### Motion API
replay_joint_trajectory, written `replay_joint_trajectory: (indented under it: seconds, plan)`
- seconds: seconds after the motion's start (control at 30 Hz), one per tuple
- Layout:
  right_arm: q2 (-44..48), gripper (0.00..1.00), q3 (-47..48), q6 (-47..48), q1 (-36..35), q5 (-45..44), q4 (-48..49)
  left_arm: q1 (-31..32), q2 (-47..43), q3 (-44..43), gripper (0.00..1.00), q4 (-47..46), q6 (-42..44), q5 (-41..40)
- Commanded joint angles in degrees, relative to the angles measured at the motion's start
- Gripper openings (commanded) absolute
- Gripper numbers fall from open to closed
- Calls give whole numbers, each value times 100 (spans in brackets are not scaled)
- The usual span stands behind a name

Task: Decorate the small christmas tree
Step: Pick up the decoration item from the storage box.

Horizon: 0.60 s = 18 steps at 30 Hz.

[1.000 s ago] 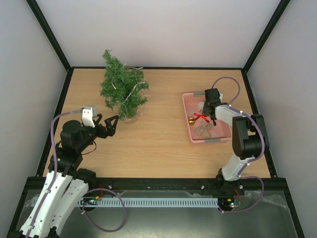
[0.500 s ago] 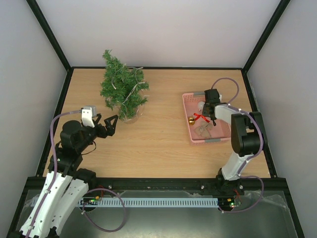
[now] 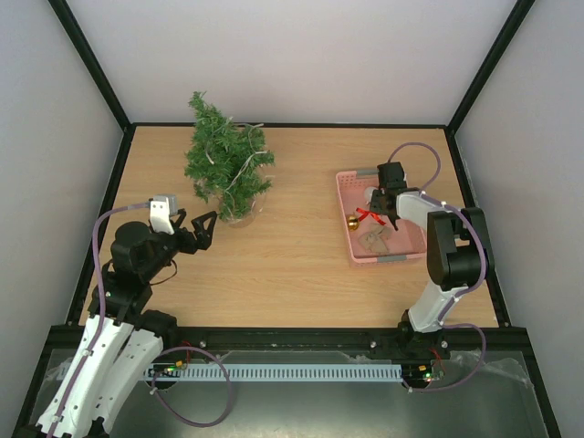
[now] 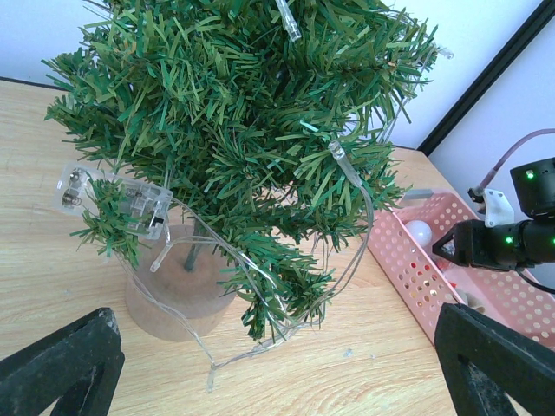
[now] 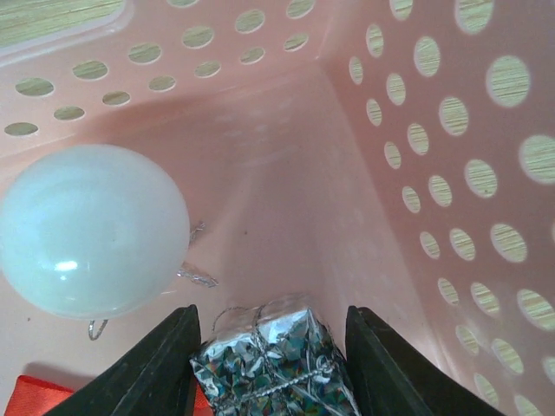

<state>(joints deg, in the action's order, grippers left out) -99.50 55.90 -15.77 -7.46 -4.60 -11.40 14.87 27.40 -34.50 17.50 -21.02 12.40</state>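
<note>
The small christmas tree (image 3: 226,169) stands at the back left, wound with a clear light string (image 4: 351,173); in the left wrist view the tree (image 4: 251,130) fills the frame. My left gripper (image 3: 208,230) hovers just in front of its base, open and holding nothing (image 4: 273,325). My right gripper (image 3: 388,205) reaches down into the pink basket (image 3: 347,182). There its jaws (image 5: 270,347) press both sides of a silver gift box ornament (image 5: 273,364) lying on the basket floor. A white ball ornament (image 5: 91,230) lies just left of it.
A red bow (image 3: 368,216), a gold bell (image 3: 351,222) and brownish ornaments also lie in the basket. The basket's perforated walls (image 5: 416,130) close in around my right gripper. A clear battery case (image 4: 130,199) hangs in the tree's lower left branches.
My right gripper's jaws have narrowed onto the silver gift box and the arm has shifted slightly in the basket. The left arm has not moved.
</note>
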Motion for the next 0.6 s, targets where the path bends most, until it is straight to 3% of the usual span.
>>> replay_joint_trajectory:
  seconds: [0.0, 0.27, 0.4, 0.57]
  plan:
    - [100, 44, 220, 32, 31, 52, -304, 24, -68, -13, 99, -36, 49, -49]
    - [30, 45, 433, 268, 28, -143, -734, 24, -68, -17, 99, -36, 45, -54]
    - [-36, 39, 513, 319, 27, -126, -846, 29, -72, -20, 99, -36, 45, -54]
    - [74, 39, 549, 308, 26, -177, -926, 30, -75, -21, 99, -36, 45, -58]
